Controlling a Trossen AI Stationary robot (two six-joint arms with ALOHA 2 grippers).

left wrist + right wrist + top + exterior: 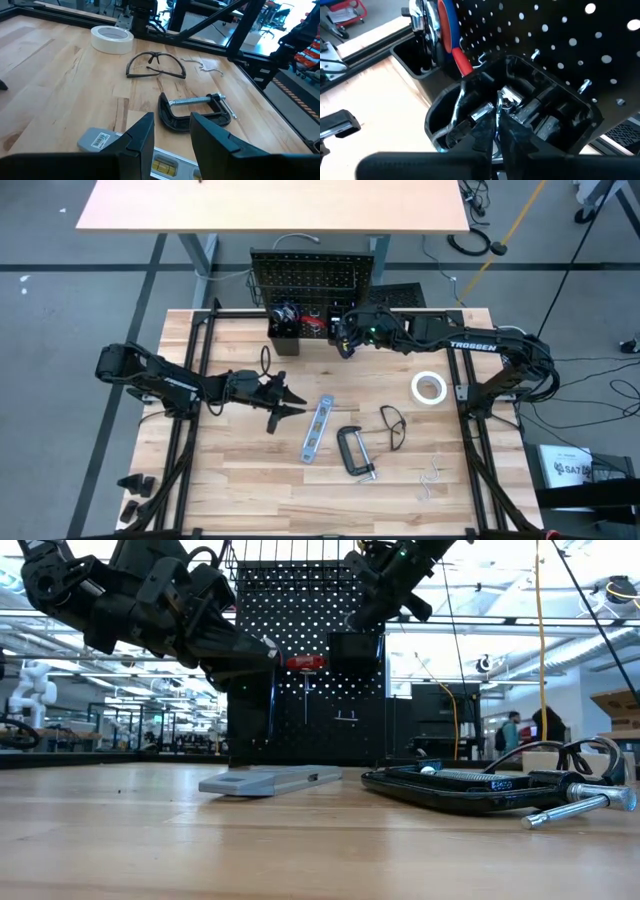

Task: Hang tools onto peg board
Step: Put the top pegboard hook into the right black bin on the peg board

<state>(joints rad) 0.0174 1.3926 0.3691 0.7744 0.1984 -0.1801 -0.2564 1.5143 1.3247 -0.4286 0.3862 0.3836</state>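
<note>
The peg board (310, 275) stands upright at the table's far edge, with two black bins on its lower part. My right gripper (496, 131) hovers over the right bin (580, 117), fingers together; silver tools (506, 97) lie in the bin just past the fingertips. The left bin (415, 55) holds red- and blue-handled tools. A red-handled screwdriver (305, 662) hangs on the board. My left gripper (172, 140) is part open to the left of the blue-silver level (317, 430), holding nothing. The C-clamp (355, 452), glasses (393, 425) and white tape roll (429, 388) lie flat on the table. My right gripper comes slanting down from the right side over the right bin. A silver tool end (506, 97) sits right at the fingertips, and I cannot tell whether they touch it.
A small bent wire piece (432, 475) lies near the table's near right corner. Black frame rails (200, 370) run along the left and right sides of the table. Bare wood lies along the near edge and at the far left.
</note>
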